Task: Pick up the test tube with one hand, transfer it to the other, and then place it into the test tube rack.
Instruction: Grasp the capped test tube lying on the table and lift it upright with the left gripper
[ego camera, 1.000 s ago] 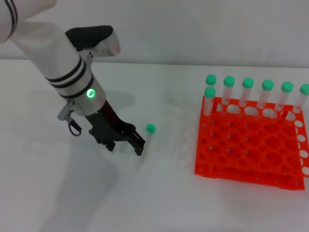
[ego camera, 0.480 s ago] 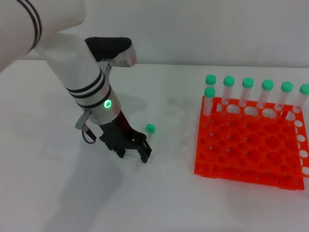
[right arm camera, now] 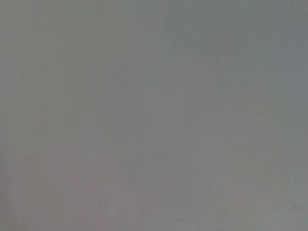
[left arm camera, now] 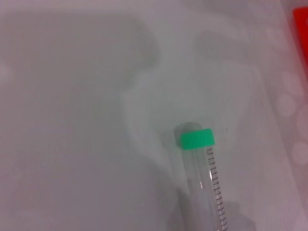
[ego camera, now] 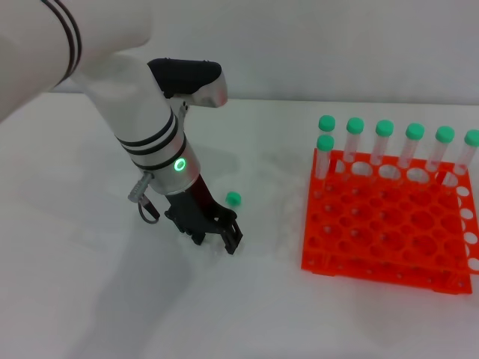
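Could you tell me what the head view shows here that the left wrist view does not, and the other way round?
Only the head view shows the left gripper low over the table, its white arm, and the whole test tube rack with seven green-capped tubes standing along its far rows. Only the left wrist view shows the lying tube's clear body with its printed scale marks, plus just a sliver of the rack. Both show the test tube lying on the table, green cap visible. The right gripper appears in neither.

We see the test tube (ego camera: 230, 212) lying on the bench (ego camera: 247, 314) mid-frame, the left hand (ego camera: 217, 235) over it, the test tube rack (ego camera: 389, 217) at right.
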Robot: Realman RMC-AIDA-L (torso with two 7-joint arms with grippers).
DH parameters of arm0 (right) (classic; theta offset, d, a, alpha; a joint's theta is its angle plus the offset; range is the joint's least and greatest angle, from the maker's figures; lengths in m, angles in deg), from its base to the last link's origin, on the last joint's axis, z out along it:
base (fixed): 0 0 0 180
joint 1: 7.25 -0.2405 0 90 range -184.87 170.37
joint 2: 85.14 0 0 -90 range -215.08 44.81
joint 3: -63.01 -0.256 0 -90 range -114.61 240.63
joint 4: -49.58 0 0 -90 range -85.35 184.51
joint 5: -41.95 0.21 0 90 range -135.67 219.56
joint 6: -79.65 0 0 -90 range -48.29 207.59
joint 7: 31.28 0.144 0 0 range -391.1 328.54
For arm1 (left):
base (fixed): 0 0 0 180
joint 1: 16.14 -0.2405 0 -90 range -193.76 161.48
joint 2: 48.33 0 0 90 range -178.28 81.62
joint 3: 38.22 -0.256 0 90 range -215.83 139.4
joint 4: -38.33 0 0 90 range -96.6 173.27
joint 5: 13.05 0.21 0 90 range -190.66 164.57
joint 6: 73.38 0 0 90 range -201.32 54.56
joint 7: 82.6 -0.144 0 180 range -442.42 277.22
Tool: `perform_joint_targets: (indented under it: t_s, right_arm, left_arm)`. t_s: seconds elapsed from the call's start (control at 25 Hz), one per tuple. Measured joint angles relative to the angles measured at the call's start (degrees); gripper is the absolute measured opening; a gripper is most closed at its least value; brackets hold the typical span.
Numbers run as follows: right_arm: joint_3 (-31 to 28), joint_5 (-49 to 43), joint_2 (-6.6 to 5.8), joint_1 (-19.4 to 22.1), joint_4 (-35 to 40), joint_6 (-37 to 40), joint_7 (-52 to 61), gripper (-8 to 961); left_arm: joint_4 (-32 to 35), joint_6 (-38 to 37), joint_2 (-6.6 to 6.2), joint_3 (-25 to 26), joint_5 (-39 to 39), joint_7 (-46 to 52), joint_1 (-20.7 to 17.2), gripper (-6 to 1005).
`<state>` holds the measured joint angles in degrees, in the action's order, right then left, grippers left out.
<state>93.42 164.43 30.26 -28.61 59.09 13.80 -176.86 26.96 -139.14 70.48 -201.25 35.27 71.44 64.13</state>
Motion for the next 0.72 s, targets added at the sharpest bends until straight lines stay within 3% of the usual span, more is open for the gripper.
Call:
perform_joint_targets:
  t_s: [0.2, 0.4, 0.72]
  right_arm:
    - [0.00, 0.11, 0.00, -0.07, -0.36, -0.35, -0.01, 870]
    - [0.00, 0.20, 0.00, -0.09, -0.45, -0.42, -0.04, 870]
    - [0.00, 0.21, 0.07, -0.09, -0.55, -0.59, -0.05, 870]
  left_arm:
    - [0.84, 0.38, 0.04, 0.00, 0.92, -0.05, -0.24, 545]
    - [1.38, 1.19, 0.04, 0.02, 2.01, -0.05, -0.71, 359]
    - [2.52, 2.39, -0.06, 0.06, 2.44, -1.60, -1.08, 339]
